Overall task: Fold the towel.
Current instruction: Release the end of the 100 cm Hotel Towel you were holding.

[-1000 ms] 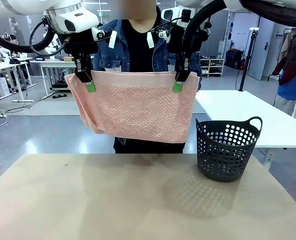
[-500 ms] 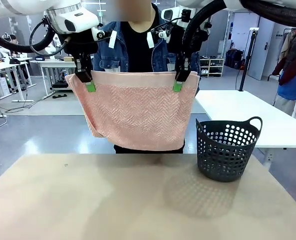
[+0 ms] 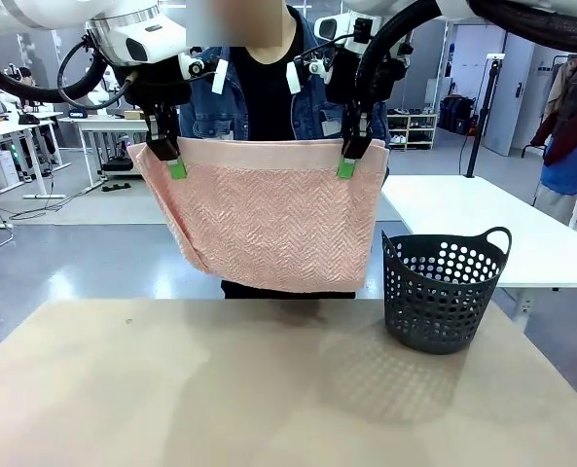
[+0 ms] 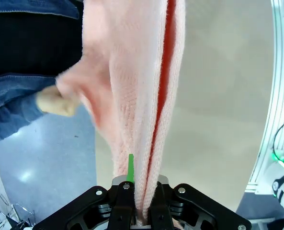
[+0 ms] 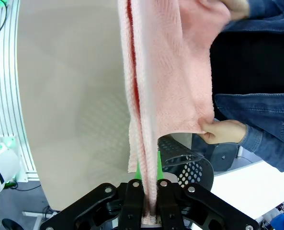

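Between the left gripper (image 3: 176, 166) and the right gripper (image 3: 346, 166), the towel (image 3: 269, 219) hangs doubled above the desk (image 3: 171, 389). Each gripper is closed tightly on one top corner. Beyond the right gripper, a person's hand (image 5: 223, 132) holds the far layer.

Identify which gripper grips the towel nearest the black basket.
The right gripper, shut on the towel corner nearer the basket; the left gripper holds the far corner.

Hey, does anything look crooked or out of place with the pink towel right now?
Slightly. The salmon-pink terry towel, pinched along its top edge by the left end effector and right end effector, hangs skewed: its left side slants inward. The black perforated basket stands upright.
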`<state>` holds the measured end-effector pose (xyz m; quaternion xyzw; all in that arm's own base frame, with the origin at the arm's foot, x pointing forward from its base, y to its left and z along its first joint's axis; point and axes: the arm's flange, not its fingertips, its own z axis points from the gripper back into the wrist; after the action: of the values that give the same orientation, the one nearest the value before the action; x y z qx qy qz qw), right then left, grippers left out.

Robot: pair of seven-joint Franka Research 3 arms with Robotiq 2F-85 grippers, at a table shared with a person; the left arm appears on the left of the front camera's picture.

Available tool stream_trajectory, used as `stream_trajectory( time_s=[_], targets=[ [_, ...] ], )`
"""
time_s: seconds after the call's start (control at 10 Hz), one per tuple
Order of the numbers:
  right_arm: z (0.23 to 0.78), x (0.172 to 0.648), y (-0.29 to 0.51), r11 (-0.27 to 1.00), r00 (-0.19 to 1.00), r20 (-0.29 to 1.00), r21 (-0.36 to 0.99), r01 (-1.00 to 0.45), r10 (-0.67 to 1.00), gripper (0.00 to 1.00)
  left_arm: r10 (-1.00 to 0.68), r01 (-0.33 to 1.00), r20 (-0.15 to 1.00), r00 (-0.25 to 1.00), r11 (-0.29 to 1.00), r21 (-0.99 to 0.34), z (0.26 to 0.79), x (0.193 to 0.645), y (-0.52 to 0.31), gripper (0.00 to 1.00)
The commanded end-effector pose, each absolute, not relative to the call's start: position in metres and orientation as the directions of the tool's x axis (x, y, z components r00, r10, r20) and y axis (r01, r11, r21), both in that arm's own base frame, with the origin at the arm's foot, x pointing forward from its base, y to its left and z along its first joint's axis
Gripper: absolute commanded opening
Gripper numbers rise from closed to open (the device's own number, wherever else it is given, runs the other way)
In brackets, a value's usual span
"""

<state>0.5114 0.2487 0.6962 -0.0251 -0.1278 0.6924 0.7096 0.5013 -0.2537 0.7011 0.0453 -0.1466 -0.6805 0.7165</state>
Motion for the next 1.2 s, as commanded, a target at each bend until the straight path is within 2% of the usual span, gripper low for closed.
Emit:
stream_trajectory(
  time_s=[0.0, 1.1],
  targets=[
    [0.6987, 0.5088, 0.2484, 0.028, -0.003, 0.142, -0.213, -0.977, 0.990, 0.00, -0.988, 0.961, 0.148, 0.033, 0.072, 0.266, 0.7022, 0.5012, -0.2522, 0.00],
    [0.6987, 0.5088, 0.2484, 0.028, -0.003, 0.142, -0.213, -0.977, 0.990, 0.00, -0.988, 0.961, 0.148, 0.033, 0.072, 0.266, 0.7022, 0.5012, -0.2522, 0.00]
  ],
)
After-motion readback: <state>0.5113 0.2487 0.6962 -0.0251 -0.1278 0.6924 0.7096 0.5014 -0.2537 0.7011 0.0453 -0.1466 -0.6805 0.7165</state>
